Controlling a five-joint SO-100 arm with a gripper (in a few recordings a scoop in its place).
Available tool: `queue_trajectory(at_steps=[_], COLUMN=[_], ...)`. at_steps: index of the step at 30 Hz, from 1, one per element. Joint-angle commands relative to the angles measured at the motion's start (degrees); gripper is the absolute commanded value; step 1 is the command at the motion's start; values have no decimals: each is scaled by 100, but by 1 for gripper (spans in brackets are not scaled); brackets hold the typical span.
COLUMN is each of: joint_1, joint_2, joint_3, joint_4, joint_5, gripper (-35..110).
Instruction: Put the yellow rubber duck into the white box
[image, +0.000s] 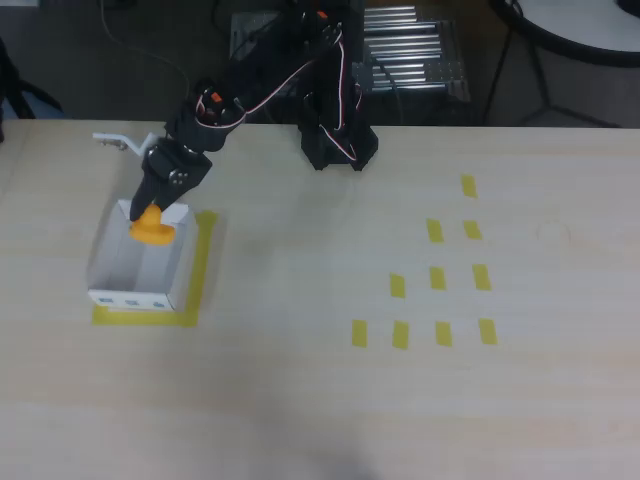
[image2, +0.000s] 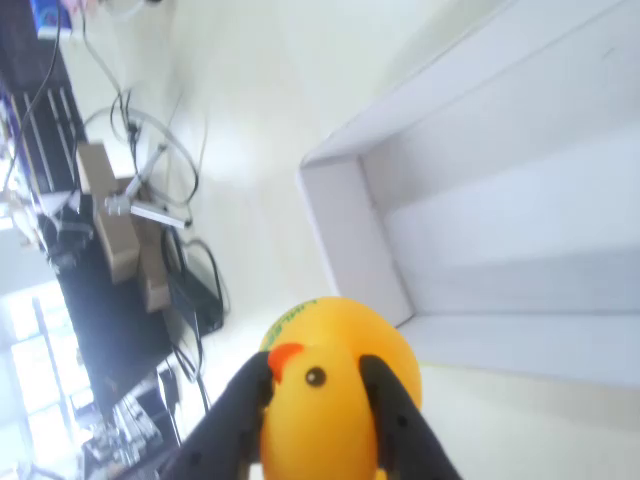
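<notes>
Table (image: 320, 400): pale wood-grain top, spanning the overhead view; its far edge runs behind the arm's base

Arm (image: 270, 75): black, with red and white wiring along its links; base stands at the far edge of the table, near centre in the overhead view, and the links reach left and forward toward the box

Yellow tape frame (image: 205, 265): flat strips on the table bordering the box along its right and near sides in the overhead view

Tape rectangles (image: 437, 278): a scattered group of small yellow pieces, well apart from the box, on the right half of the table

White box (image: 140, 270): shallow, open-topped, thin-walled, at the left of the overhead view; three small grey marks on its near wall. In the wrist view one corner and the interior (image2: 500, 230) lie beyond the duck

Gripper (image: 152, 215): black, over the far end of the box; jaws closed onto the duck, one dark finger (image2: 235, 420) on each side of its head

Yellow rubber duck (image: 152, 230): orange-yellow, held between the fingers above the box's far end; the wrist view shows its red-orange beak and one dark eye (image2: 335, 390)
</notes>
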Motion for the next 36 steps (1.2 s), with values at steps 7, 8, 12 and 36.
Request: queue_trajectory(at_steps=[7, 8, 12, 36], joint_1=[659, 703, 817, 694], joint_2=[-519, -606, -879, -1318], joint_3=[-448, -519, -800, 237], joint_4=[-457, -457, -448, -2681], joint_5=[-105, -105, -105, -334], gripper=[0, 0, 0, 21])
